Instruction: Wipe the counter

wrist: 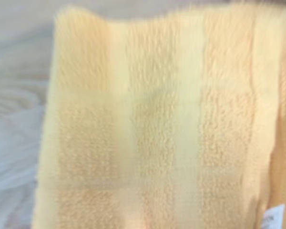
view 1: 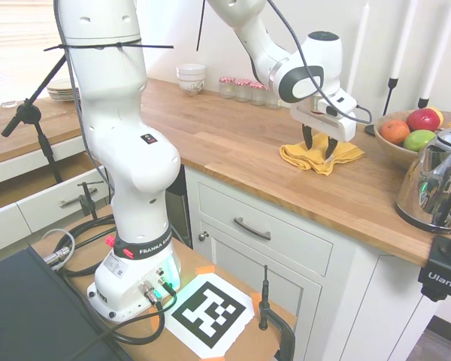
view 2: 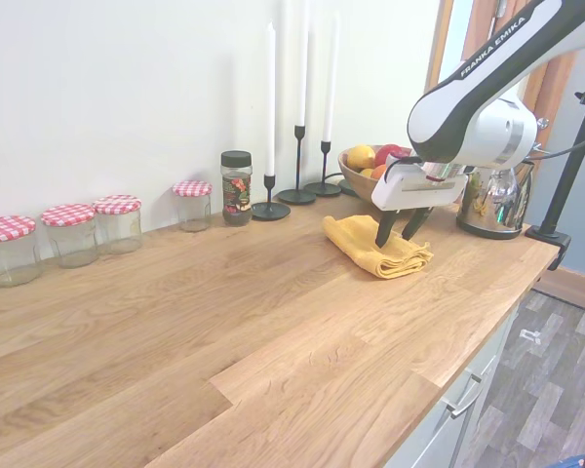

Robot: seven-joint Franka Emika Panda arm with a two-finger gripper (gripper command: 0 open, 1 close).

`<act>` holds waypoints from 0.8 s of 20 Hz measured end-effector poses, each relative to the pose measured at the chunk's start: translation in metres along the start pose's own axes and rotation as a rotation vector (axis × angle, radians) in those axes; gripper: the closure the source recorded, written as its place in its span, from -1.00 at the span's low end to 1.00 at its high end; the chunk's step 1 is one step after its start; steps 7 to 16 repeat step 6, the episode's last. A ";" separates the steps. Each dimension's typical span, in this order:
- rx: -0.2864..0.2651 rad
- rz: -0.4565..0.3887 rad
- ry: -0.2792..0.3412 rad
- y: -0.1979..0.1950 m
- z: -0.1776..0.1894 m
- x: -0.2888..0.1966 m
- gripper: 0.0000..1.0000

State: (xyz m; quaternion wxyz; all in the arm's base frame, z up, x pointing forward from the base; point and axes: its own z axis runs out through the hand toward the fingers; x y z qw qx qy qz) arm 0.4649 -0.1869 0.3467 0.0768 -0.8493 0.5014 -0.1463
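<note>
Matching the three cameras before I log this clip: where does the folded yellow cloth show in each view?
First exterior view: folded yellow terry cloth right of centre on the brown wooden counter, under the open pincer.
Second exterior view: right of centre, below the pincer.
Wrist view: fills most of the frame, blurred.
Shared landmark: wooden fruit bowl beside it.

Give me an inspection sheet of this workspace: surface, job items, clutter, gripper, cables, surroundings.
Surface: counter, wooden planks, no spill seen.
Job's things: folded yellow cloth lying on the counter.
Clutter: four checked-lid jars, spice jar, three candlesticks, fruit bowl, kettle, stacked bowls, plates.
Gripper: gripper open, fingers straddling the cloth's top, tips at the cloth; contact unclear.
Cables: black cable running along the arm to the wrist.
Surroundings: white cabinets below, plain wall behind.
</note>
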 end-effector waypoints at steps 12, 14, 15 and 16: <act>0.027 0.001 0.014 0.004 -0.017 -0.007 -1.00; 0.027 0.001 0.014 0.004 -0.017 -0.007 -1.00; 0.027 0.001 0.014 0.004 -0.017 -0.007 -1.00; 0.027 0.001 0.014 0.004 -0.017 -0.007 -1.00</act>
